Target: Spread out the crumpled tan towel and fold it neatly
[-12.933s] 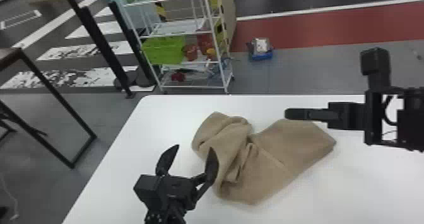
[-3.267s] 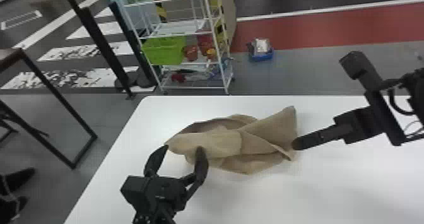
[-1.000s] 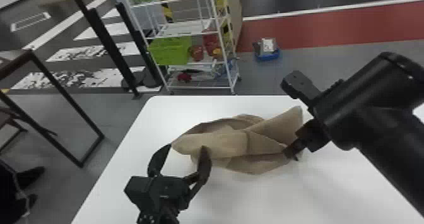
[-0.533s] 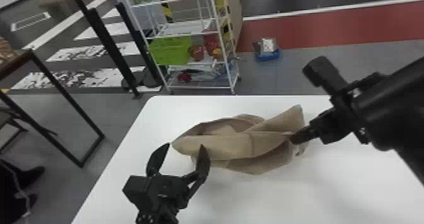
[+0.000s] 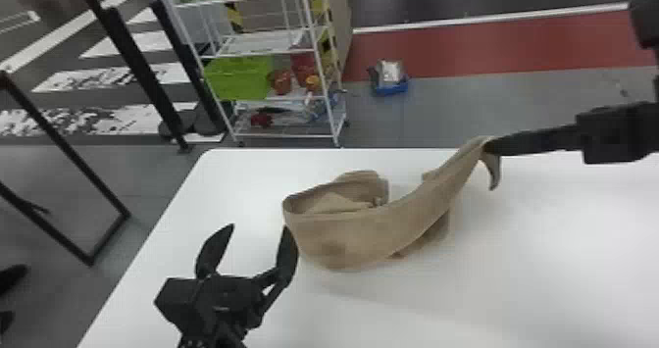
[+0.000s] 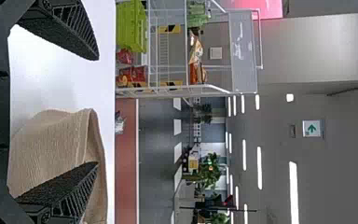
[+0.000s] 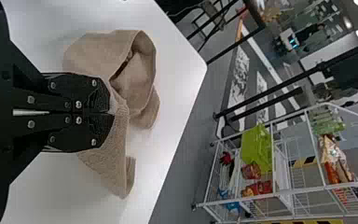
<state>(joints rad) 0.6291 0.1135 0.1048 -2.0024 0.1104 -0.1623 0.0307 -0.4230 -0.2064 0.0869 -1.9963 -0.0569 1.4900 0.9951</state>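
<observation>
The tan towel (image 5: 367,232) slants across the middle of the table, its looped end just beside the empty, wide-open left hand (image 5: 259,228), likely handiest for a second grip, while the closed right hand (image 5: 489,147) pinches the raised other end.

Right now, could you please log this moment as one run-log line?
Right gripper: shut on raised end of tan towel | left gripper: open beside towel | towel: curled, partly on white table | fold: not made
</observation>
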